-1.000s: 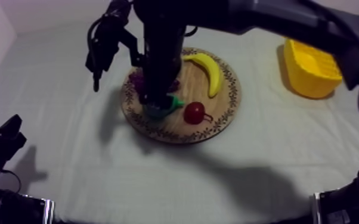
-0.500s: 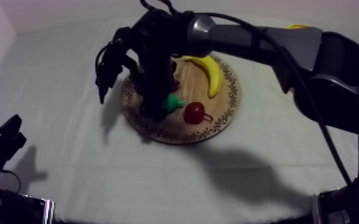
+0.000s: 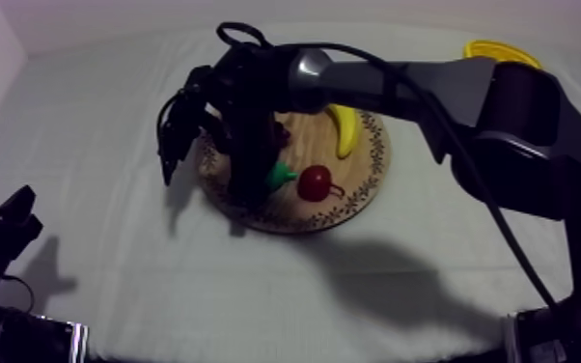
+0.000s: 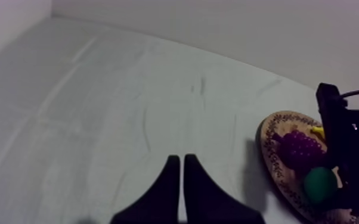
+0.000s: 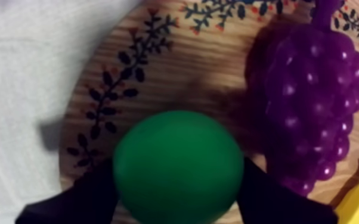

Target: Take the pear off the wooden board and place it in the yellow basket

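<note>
The green pear (image 5: 179, 158) lies on the round wooden board (image 5: 158, 65), beside the purple grapes (image 5: 313, 101). My right gripper (image 5: 178, 176) is closing on the pear but not yet shut, with one black finger (image 5: 80, 199) on each side of it. In the top view my right gripper (image 3: 254, 188) stands upright over the board (image 3: 362, 188), and the pear (image 3: 278, 177) peeks out beside it. My left gripper (image 3: 5, 232) rests low at the table's left. Its fingers (image 4: 179, 179) lie together as a narrow wedge, shut on nothing.
A small red fruit (image 3: 315, 182) and a banana (image 3: 345, 128) also lie on the board. The yellow basket (image 3: 502, 48) stands at the back right, mostly behind my right arm. From the left wrist, the board (image 4: 274, 152) with grapes (image 4: 301, 149) and pear (image 4: 320, 184) lies far off.
My right arm has swung lower across the table and now covers most of the basket. Its gripper has settled down around the pear. The left arm has not moved.
</note>
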Motion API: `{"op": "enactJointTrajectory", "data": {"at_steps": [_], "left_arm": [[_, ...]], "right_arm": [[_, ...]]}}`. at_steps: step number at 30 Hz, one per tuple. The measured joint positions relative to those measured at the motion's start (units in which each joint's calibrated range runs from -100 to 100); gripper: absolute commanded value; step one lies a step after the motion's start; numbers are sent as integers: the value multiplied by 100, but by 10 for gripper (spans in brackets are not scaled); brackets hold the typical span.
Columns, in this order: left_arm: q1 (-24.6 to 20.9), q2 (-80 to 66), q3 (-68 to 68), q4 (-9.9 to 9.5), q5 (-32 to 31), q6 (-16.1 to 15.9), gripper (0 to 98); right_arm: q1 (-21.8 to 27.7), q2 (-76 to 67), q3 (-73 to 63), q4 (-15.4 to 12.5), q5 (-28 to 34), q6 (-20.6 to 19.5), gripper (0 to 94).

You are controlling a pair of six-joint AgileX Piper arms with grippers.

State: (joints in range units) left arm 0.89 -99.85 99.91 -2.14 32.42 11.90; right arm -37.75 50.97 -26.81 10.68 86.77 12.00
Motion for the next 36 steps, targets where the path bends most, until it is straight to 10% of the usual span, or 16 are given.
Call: {"op": "enactJointTrajectory", "data": {"at_steps": [36], "left_arm": [[0,0,0,0,0,0,1]], "right_arm": [[133,-3042,913,487,738,-433,462]]}}
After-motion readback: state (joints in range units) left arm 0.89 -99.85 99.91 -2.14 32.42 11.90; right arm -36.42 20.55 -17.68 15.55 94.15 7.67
